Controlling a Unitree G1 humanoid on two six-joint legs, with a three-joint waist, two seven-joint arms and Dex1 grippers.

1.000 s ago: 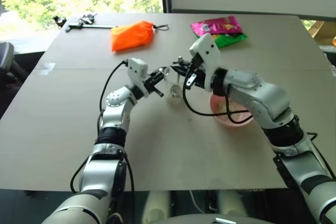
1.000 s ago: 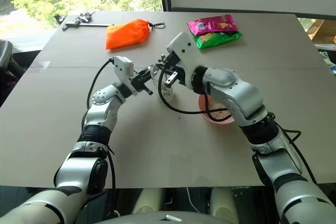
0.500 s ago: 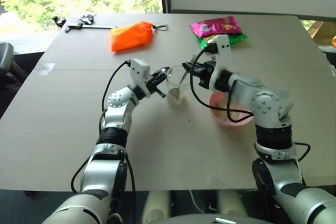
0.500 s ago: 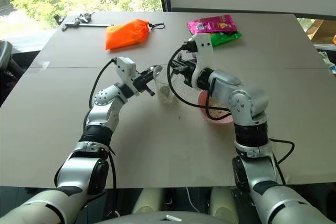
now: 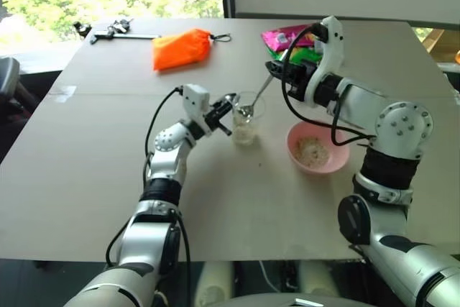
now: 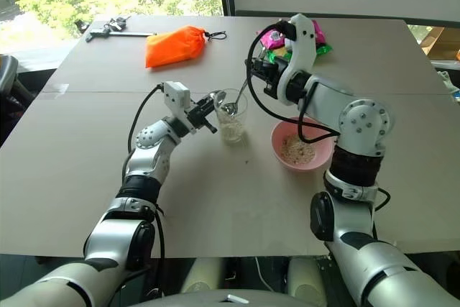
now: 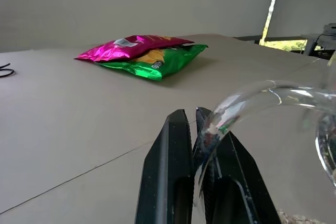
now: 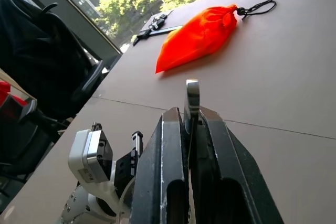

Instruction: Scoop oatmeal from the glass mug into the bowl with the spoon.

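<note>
Spoon [image 5: 253, 100] pinched in right fingers [image 8: 173, 145], tip inside glass mug [image 5: 245, 121] whose handle left fingers [image 7: 176, 156] clamp.

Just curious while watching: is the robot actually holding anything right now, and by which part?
Yes. The left gripper pinches the glass mug by its handle; the right gripper clamps the spoon near its handle's end.

Clear glass mug [image 5: 245, 126], shiny metal spoon [image 5: 254, 100] (matt table [image 5: 86, 177], glossy snack packets [image 5: 298, 41])

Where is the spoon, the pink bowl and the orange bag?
spoon [image 5: 246, 111], left eye view, on its oval scoop over the mug.
pink bowl [image 5: 338, 160], left eye view, on its near right rim.
orange bag [image 6: 172, 46], right eye view, on the middle of its cloth.
</note>
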